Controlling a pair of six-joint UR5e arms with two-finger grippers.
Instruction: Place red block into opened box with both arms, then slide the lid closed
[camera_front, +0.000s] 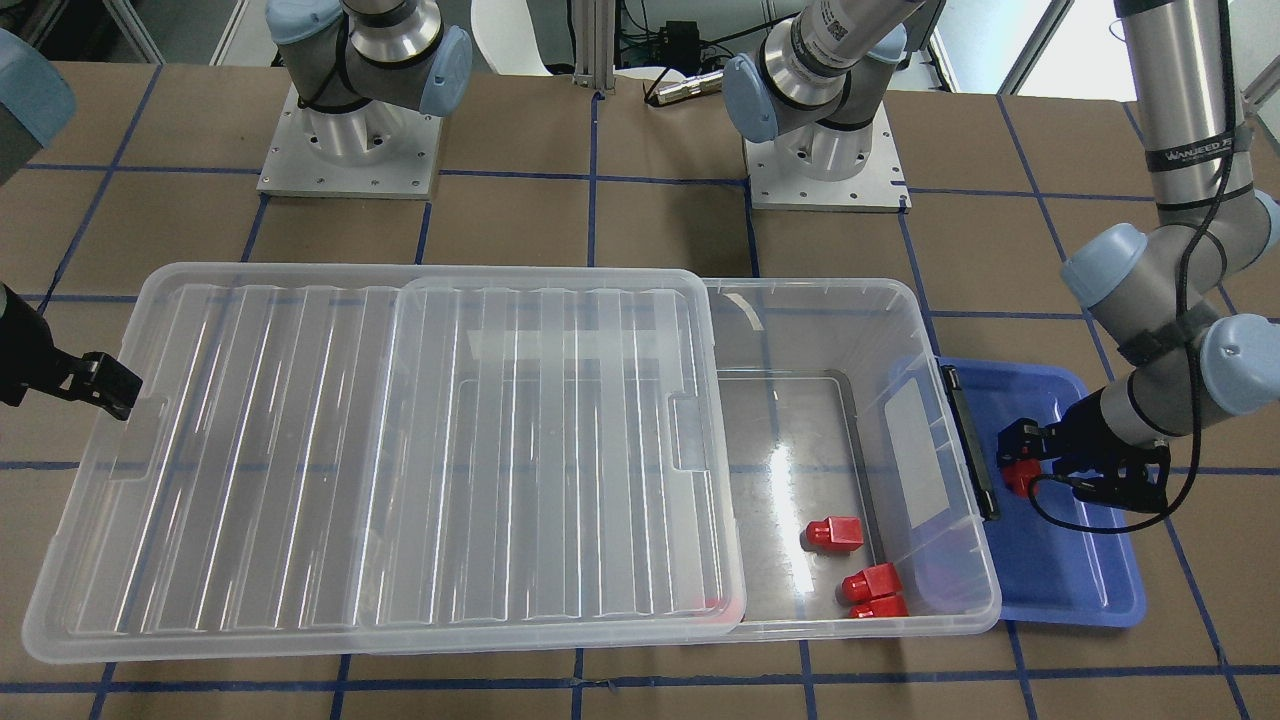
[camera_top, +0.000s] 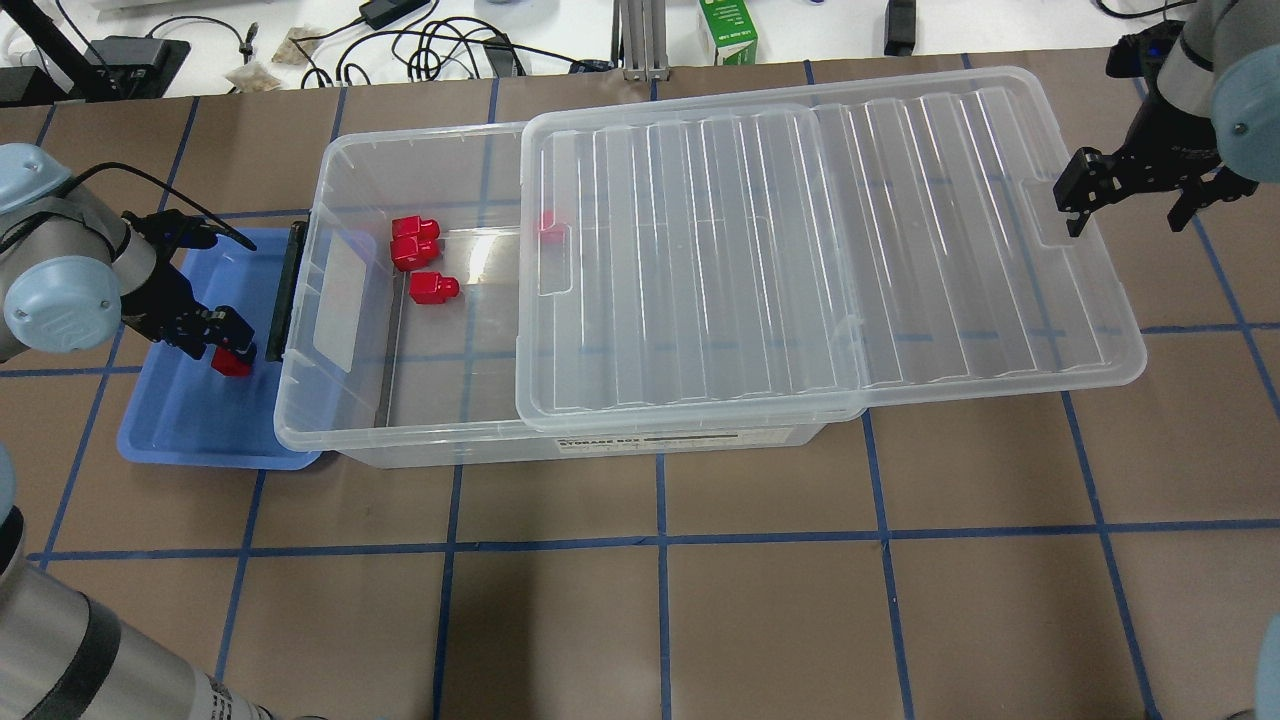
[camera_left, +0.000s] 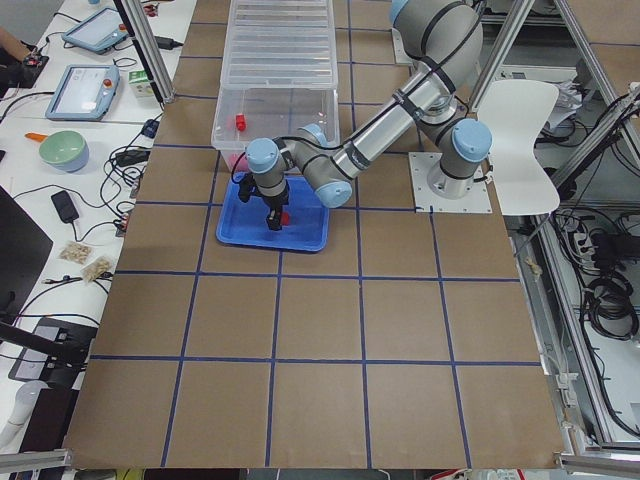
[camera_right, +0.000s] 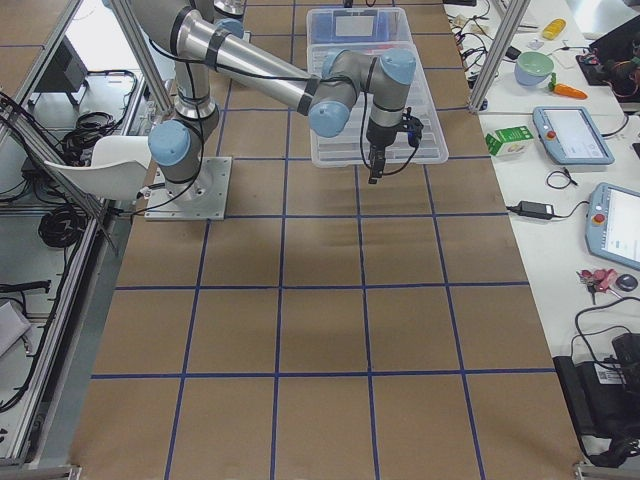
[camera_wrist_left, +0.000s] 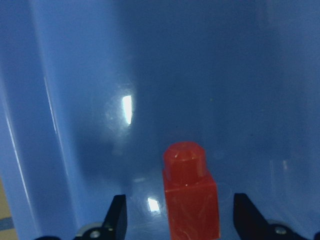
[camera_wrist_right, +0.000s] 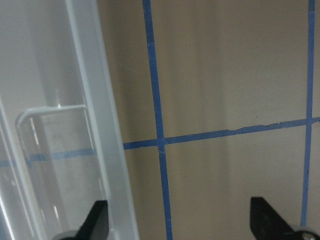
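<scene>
One red block (camera_wrist_left: 191, 200) stands on the floor of the blue tray (camera_top: 180, 430), stub pointing away. My left gripper (camera_top: 225, 345) is low over it and open, a finger on each side with gaps to the block (camera_front: 1018, 478). The clear box (camera_top: 300, 300) lies beside the tray with its left end uncovered, and three red blocks (camera_top: 415, 245) rest inside. A further red block (camera_top: 548, 228) shows at the lid's edge. The ribbed lid (camera_top: 800, 250) covers the rest and overhangs to the right. My right gripper (camera_top: 1075, 195) hangs open just beyond the lid's far tab (camera_wrist_right: 55, 125), holding nothing.
A black bar (camera_top: 284, 290) on the box's short side faces the blue tray. The arm bases (camera_front: 350, 140) sit in front of the box. Cables and a green carton (camera_top: 728, 30) lie past the table's far edge. Brown table with blue tape lines (camera_top: 660, 540) stretches in front of the box.
</scene>
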